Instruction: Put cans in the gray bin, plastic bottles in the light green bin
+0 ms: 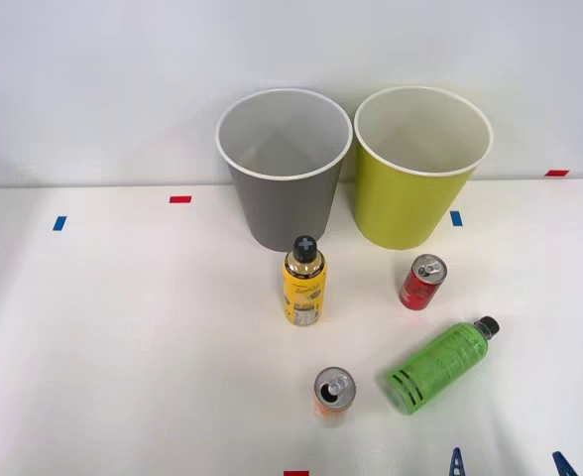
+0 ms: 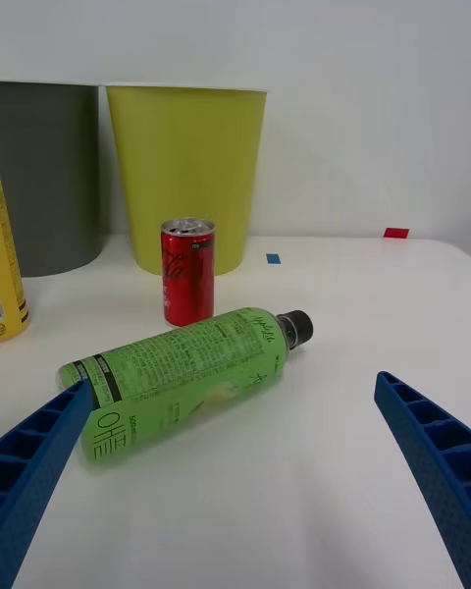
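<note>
Right wrist view is showing the jaws spread wide, empty, low over the white surface [image 2: 324, 510], with the green bottle [image 2: 186, 378] lying on its side between the blue fingers [image 2: 39, 461] and nearer one of them. It is probably light, smooth, slightly squashy plastic and liable to roll, so gripping across mid-body looks safest. Its label is carrying dense small print with Korean characters I cannot read. The red can [image 2: 187, 271] is standing just behind it, before the light green bin [image 2: 186, 172].

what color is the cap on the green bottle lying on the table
Black. The green bottle's screw cap shows best in the right wrist view.
</note>
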`<state>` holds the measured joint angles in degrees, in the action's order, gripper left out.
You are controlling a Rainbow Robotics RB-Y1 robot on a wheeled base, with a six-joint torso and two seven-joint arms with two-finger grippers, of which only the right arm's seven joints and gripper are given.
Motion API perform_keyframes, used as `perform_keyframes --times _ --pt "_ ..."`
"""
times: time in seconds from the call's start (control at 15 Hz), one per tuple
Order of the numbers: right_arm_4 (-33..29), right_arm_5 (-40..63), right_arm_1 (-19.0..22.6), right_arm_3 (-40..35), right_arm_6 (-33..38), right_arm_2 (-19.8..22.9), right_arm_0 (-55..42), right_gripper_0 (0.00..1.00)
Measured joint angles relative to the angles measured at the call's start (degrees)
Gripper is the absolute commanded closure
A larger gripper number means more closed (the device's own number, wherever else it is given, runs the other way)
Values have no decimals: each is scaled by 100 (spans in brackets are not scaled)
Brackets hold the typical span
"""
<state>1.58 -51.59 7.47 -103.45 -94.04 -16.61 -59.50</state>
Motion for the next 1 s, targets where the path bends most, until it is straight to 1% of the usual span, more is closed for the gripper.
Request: perform_keyframes --times 1.0 --pt "0 0 0 0 0 0 0 0"
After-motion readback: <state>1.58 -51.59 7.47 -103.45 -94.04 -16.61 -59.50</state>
